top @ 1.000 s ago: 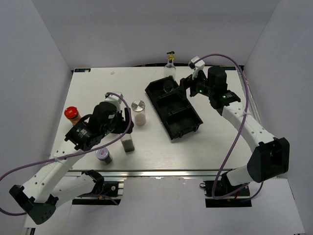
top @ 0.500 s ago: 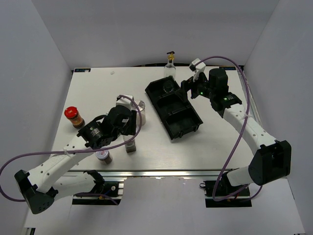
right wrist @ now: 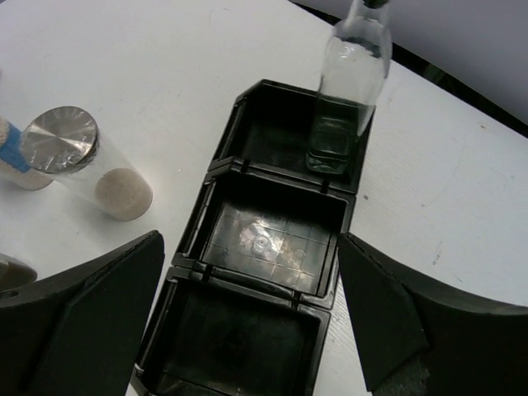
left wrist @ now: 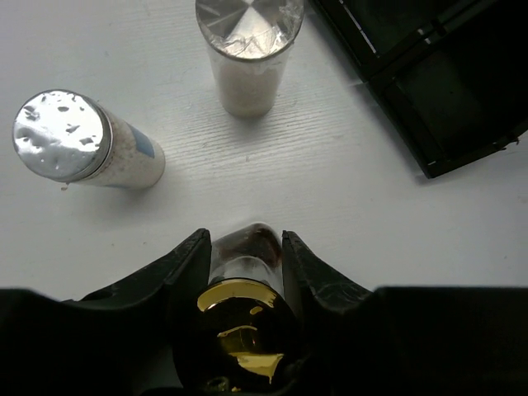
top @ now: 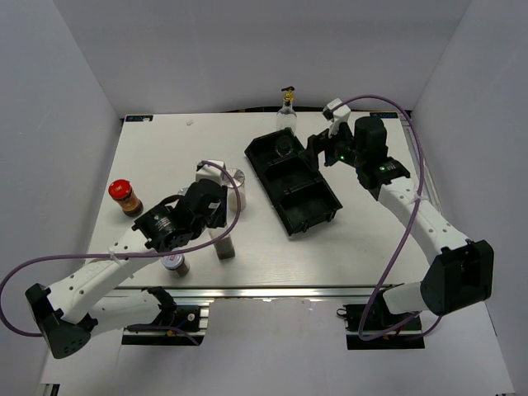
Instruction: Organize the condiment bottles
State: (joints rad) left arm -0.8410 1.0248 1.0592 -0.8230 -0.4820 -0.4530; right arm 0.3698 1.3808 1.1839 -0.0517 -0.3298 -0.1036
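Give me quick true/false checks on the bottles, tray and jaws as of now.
1. A glass bottle stands in the black tray's end compartment. True.
2. The right gripper is shut on that bottle. False: its jaws are wide open above the tray.
3. The left gripper grips a gold-lidded jar. True.
4. The red-capped jar is in the tray. False: it stands on the table, far left.
5. A silver-lidded jar sits in the tray's middle compartment. False: it stands on the table; that compartment holds nothing.
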